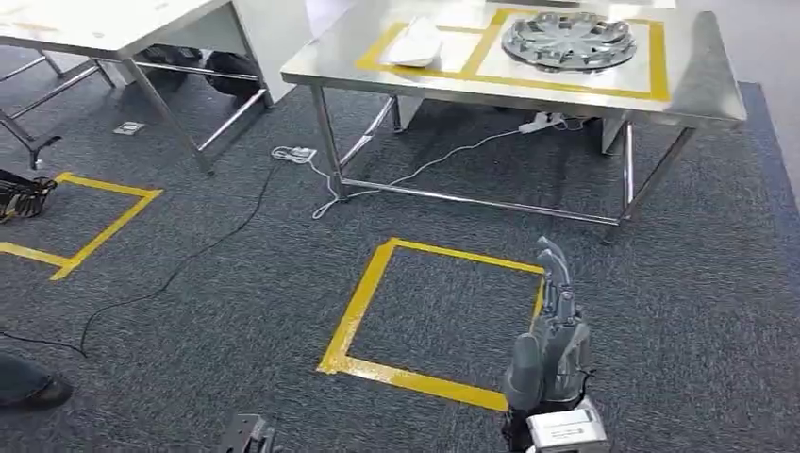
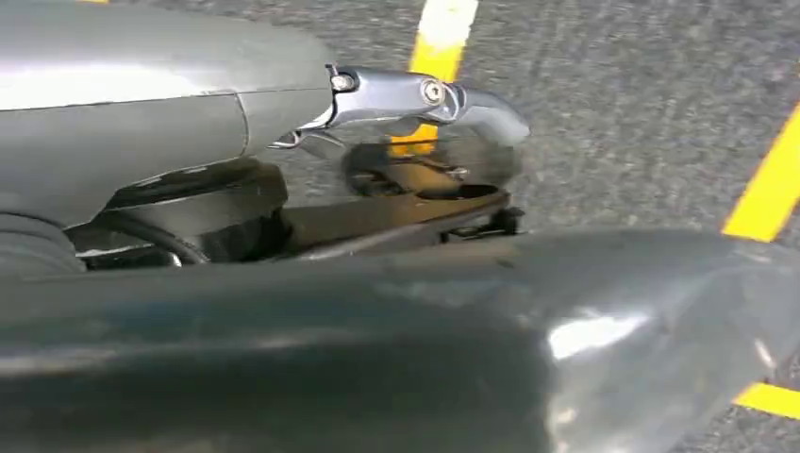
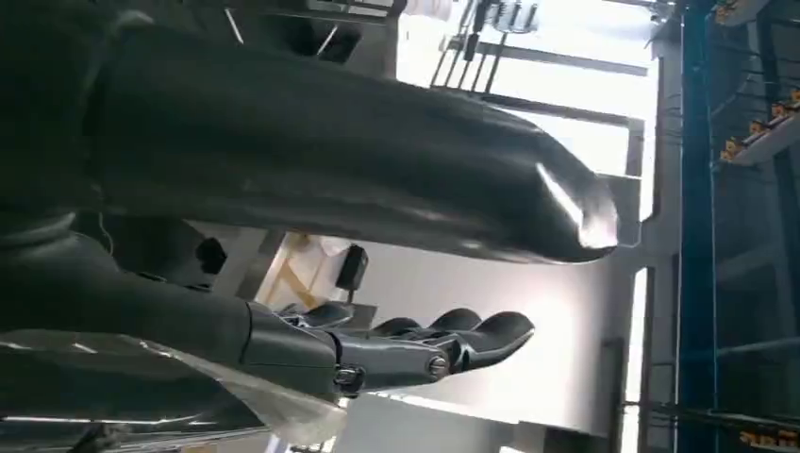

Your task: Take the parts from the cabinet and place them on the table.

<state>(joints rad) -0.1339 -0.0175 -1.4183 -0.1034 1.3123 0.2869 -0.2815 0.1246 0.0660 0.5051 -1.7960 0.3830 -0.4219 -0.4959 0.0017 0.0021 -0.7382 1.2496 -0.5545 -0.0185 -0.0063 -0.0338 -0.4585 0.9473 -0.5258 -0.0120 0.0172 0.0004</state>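
A silver wheel cover (image 1: 569, 40) and a white flat part (image 1: 415, 42) lie on the steel table (image 1: 698, 85), each inside a yellow taped rectangle. My right hand (image 1: 552, 321) is raised over the carpet in front of the table with its fingers (image 3: 453, 344) stretched straight, and it holds nothing. My left hand (image 1: 247, 436) just shows at the lower edge of the head view. In the left wrist view its fingers (image 2: 425, 94) reach out over carpet and yellow tape, with a dark, glossy part held between them and the thumb.
A yellow taped square (image 1: 363, 302) marks the carpet before the table, and another (image 1: 104, 222) lies to the left. Cables (image 1: 311, 175) trail across the floor. A second table (image 1: 113, 28) stands at the back left. A person's shoe (image 1: 28, 387) is at the lower left.
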